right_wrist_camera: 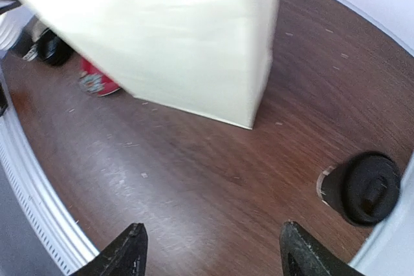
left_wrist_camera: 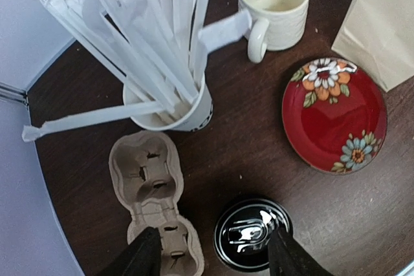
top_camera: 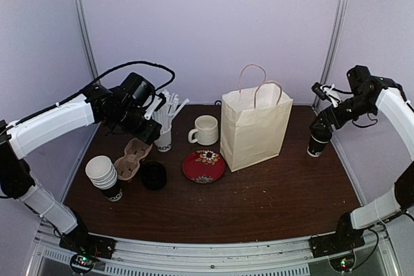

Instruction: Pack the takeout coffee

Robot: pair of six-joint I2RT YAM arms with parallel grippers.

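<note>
A short stack of glossy black lids lies at front left between the cardboard carrier and the red plate. My left gripper [top_camera: 150,132] hovers above it, open [left_wrist_camera: 213,260]. Its right finger [left_wrist_camera: 291,258] overlaps the stack's edge and holds nothing. The takeout coffee [top_camera: 317,144] stands at the table's right edge. My right gripper [top_camera: 321,126] is just above it, open [right_wrist_camera: 217,253] over bare table. That cup [right_wrist_camera: 365,189] lies outside its right finger [right_wrist_camera: 307,255].
A cream paper bag [top_camera: 254,127] stands open at centre back, also in the right wrist view [right_wrist_camera: 174,37]. Around the black lids: cardboard carrier [left_wrist_camera: 152,192], white cup of wrapped straws [left_wrist_camera: 171,105], cream mug [left_wrist_camera: 275,8], red flowered plate [left_wrist_camera: 333,114]. A stack of empty cups [top_camera: 103,174] stands at front left.
</note>
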